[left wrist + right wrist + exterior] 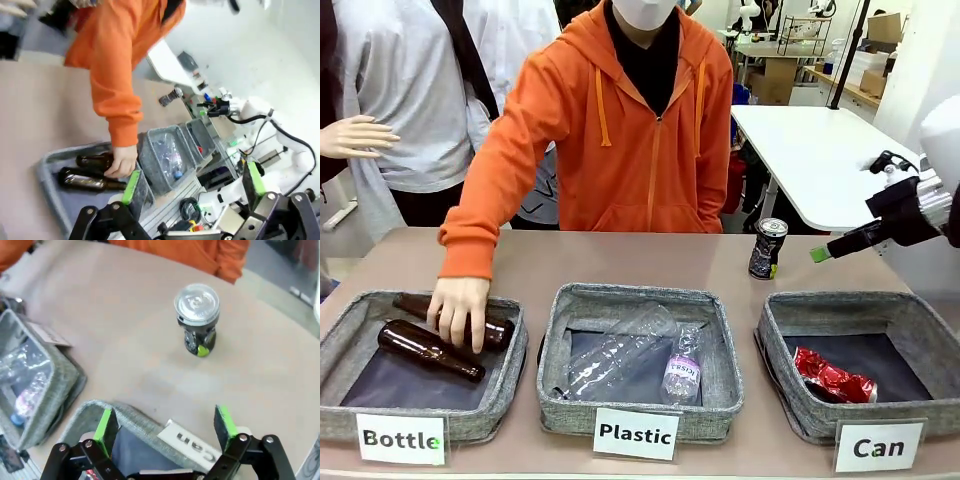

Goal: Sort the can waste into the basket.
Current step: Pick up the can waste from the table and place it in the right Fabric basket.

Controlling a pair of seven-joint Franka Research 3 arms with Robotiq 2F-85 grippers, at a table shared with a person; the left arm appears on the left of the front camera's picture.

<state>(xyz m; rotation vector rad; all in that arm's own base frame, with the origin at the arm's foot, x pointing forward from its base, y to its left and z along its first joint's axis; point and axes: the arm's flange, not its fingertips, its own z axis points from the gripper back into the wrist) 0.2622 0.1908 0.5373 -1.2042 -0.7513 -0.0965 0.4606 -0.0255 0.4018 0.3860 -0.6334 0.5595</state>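
A black can [767, 248] with a silver top stands upright on the table just behind the "Can" basket [800, 412]. A crushed red can [833, 378] lies inside that basket. My right gripper [823, 252] hovers open at the right, a little to the right of the black can and above the basket's far edge. In the right wrist view the black can [196, 315] stands ahead of the open right gripper [165, 422], with the basket's rim [95, 410] below the fingers. My left gripper [193, 182] is open and holds nothing, high above the left side of the table.
A person in an orange hoodie rests a hand [460, 310] on a brown bottle [430, 350] in the "Bottle" basket [345, 345]. The "Plastic" basket [720, 390] in the middle holds clear plastic bottles [620, 355]. A white table [810, 150] stands behind at the right.
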